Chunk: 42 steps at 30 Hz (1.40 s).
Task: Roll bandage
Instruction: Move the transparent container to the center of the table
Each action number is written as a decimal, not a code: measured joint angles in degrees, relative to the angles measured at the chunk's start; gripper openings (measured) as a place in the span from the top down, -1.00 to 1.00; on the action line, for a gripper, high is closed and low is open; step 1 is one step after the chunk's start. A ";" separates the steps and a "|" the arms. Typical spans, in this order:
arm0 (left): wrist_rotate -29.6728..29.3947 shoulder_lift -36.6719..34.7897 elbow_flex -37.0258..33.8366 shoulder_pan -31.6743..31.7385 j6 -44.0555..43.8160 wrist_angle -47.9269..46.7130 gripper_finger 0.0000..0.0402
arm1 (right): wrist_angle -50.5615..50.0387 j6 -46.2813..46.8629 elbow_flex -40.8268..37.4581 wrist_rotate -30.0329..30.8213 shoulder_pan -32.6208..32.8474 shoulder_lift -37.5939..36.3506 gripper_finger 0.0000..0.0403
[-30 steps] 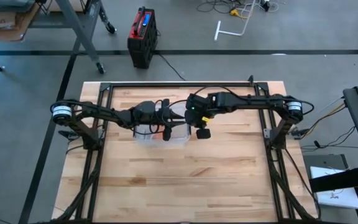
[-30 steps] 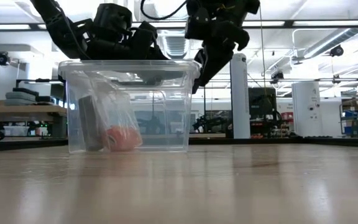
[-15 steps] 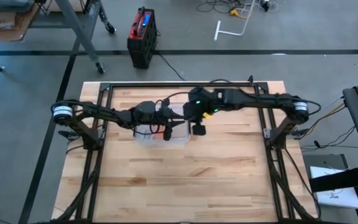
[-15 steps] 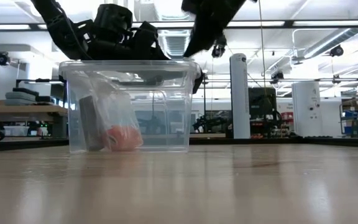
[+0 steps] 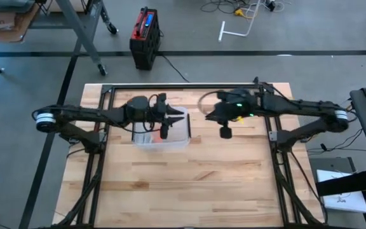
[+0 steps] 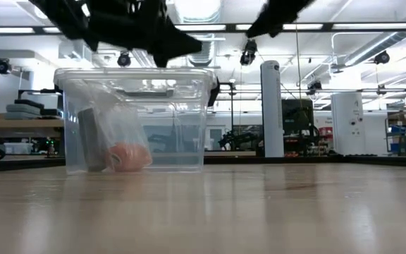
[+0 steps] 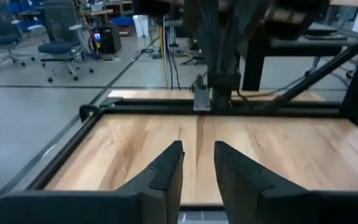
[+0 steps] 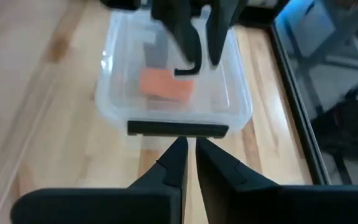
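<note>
- Since the bandage (image 8: pixel 164 83) in the bin (image 5: pixel 178 141) looks soft and light, pinch its middle gently.
- Left end effector (image 5: pixel 164 124) hangs narrow and empty above the bin; right end effector (image 5: pixel 225 132) nearly closed, empty.

A clear plastic bin (image 5: pixel 164 130) with a black latch (image 8: pixel 178 129) holds an orange-pink roll (image 8: pixel 166 83) and a dark grey block (image 6: pixel 89 138). The tabletop (image 5: pixel 189 178) is pale striped wood, framed in black. Both arms are black. On the grey floor stands a red-and-black case (image 5: pixel 146 35).

A robotics lab or workshop: concrete floor (image 5: pixel 30 127), office chairs (image 7: pixel 61 50), ceiling strip lights (image 6: pixel 372 28), and a metal-framed wooden table (image 5: pixel 189 184).
</note>
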 joint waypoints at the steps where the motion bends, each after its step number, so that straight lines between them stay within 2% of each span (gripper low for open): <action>1: 0.00 -0.96 0.81 0.01 -0.04 -1.48 0.57 | 2.94 0.51 -3.27 -0.38 -0.04 -2.38 0.85; 4: 0.03 -3.99 3.67 0.01 -0.29 -5.46 0.52 | 14.06 3.11 -12.64 -0.78 -0.35 -9.71 0.86; 10: 0.14 -11.12 7.72 -0.10 0.42 -11.94 0.36 | 25.82 9.40 -26.21 -0.75 -0.37 -22.03 0.85; 14: 0.51 -18.64 6.78 -0.10 0.44 -13.33 0.27 | 29.20 11.91 -31.87 -0.73 -0.28 -29.33 0.87; 18: 0.22 -26.17 4.48 -0.10 0.42 -21.24 0.22 | 31.47 12.51 -36.42 -0.75 -0.24 -35.32 0.88; 23: 0.22 -36.07 -2.48 -0.10 -1.09 -24.94 0.23 | 32.65 13.19 -42.33 -1.41 -0.24 -41.90 0.89; 30: 0.22 -50.55 -15.67 -0.21 -5.34 -25.37 0.32 | 45.11 17.48 -51.88 -1.80 -0.24 -45.06 0.94; 36: 0.22 -64.14 -22.58 -0.21 -7.90 -25.86 0.42 | 49.66 17.89 -57.00 -1.83 -0.24 -45.94 0.94; 42: 0.20 -75.74 -23.62 -0.21 -9.27 -39.00 0.43 | 55.36 18.28 -60.94 -2.35 -0.24 -45.96 0.94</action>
